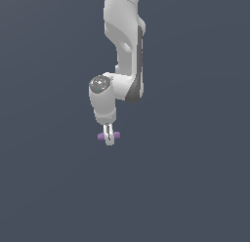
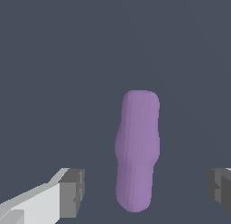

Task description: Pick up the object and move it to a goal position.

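The purple capsule (image 1: pixel 108 135) lies flat on the dark grey floor (image 1: pixel 49 187), its long axis running across the exterior view from left to right, one rounded end showing on each side of the gripper (image 1: pixel 110 137). In the wrist view the capsule (image 2: pixel 136 151) sits between the grey finger pads (image 2: pixel 72 193), which stand spread wide and clear of it. The white arm (image 1: pixel 124 46) rises directly above.
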